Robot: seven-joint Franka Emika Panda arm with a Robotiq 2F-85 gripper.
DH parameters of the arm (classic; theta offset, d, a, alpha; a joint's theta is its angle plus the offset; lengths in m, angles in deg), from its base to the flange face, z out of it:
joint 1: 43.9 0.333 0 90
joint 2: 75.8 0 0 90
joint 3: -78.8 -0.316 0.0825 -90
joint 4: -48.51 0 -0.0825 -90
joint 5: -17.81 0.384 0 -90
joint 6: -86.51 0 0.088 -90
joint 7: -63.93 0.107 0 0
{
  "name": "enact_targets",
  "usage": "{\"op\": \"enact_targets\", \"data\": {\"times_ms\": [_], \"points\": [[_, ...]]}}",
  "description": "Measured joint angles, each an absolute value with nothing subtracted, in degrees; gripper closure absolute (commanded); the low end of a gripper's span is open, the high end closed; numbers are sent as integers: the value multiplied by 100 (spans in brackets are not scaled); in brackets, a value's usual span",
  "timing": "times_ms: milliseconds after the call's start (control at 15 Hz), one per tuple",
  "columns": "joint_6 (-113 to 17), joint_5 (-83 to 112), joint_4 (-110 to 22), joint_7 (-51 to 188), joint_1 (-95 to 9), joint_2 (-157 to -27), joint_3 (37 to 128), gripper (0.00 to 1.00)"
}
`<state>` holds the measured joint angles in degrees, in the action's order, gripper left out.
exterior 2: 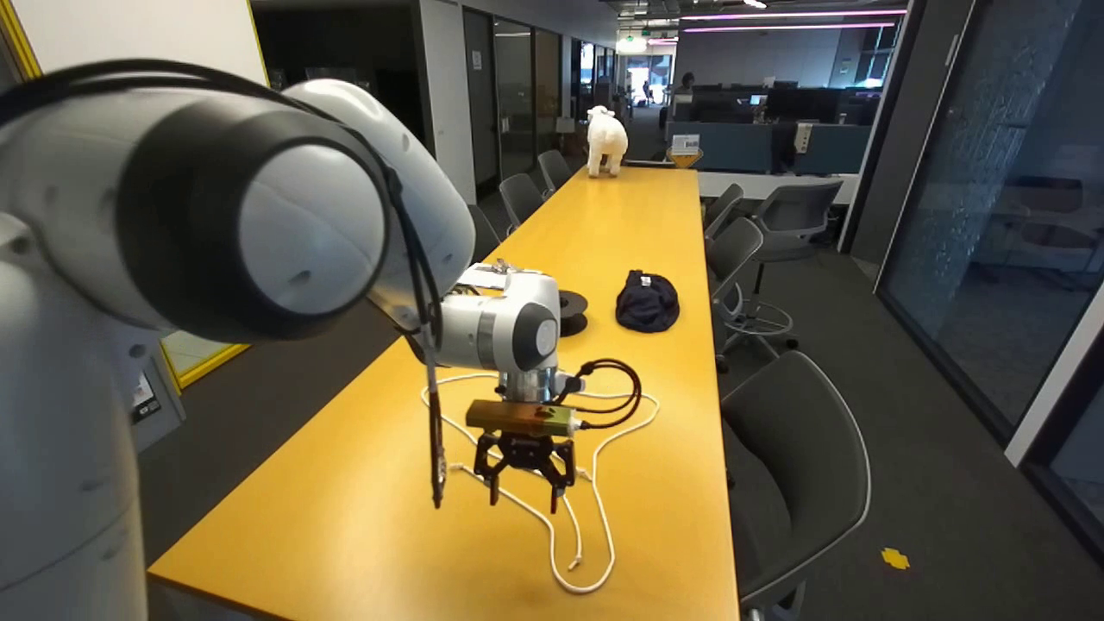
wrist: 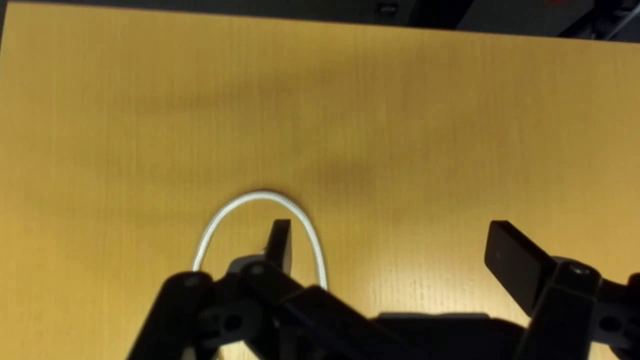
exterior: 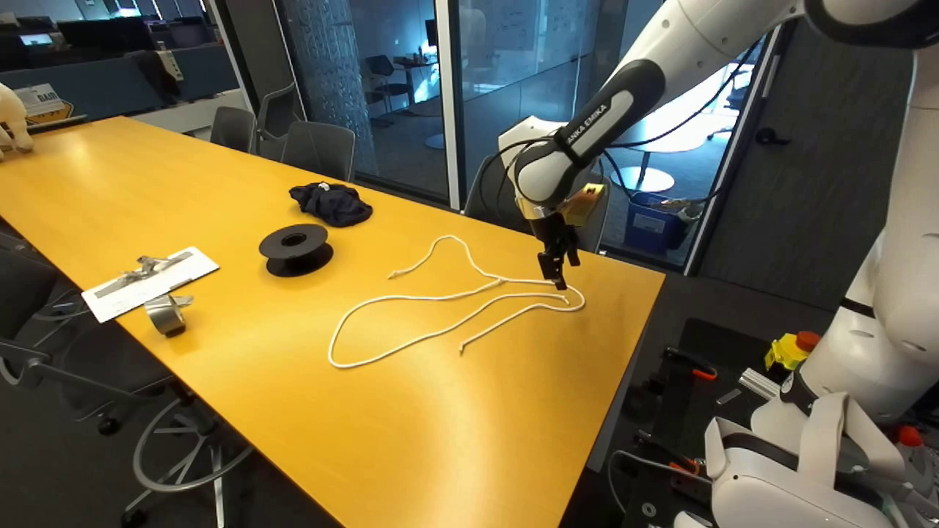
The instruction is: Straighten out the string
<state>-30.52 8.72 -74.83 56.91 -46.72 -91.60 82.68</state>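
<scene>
Claw (exterior 2: 523, 503): hangs pointing down over 1 end of the table (exterior: 411, 440), its 2 dark fingers (wrist: 517, 265) spread wide apart
String (wrist: 264, 195): white, lying on the table in long bends and loops, below the claw and on toward the spool (exterior: 296, 251)
Claw to string: in the wrist view, 1 rounded bend shows around a fingertip; apart, the claw well above the string
Arm (exterior: 623, 103): white and black, reaching in over the table's end
Spool: black, flat side down, hole facing up
Cloth (exterior: 334, 205): dark, crumpled, near the spool
Board (exterior: 165, 281): white, at the table's edge, with a metal piece (exterior: 149, 265) on it
Tape (exterior: 167, 315): silver roll, just beside the board
Sheep (exterior 2: 607, 142): white, upright at the table's far end
Chairs (exterior 2: 802, 457): grey, along both long sides
</scene>
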Motion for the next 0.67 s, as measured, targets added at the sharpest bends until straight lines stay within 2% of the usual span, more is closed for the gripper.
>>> {"op": "enact_targets", "data": {"times_ms": [333, 667], "points": [[-2884, 885, -8543, 7380, -4292, -7664, 8086, 0], [-2978, 1006, -9290, 7917, -4290, -6072, 7984, 0]]}}
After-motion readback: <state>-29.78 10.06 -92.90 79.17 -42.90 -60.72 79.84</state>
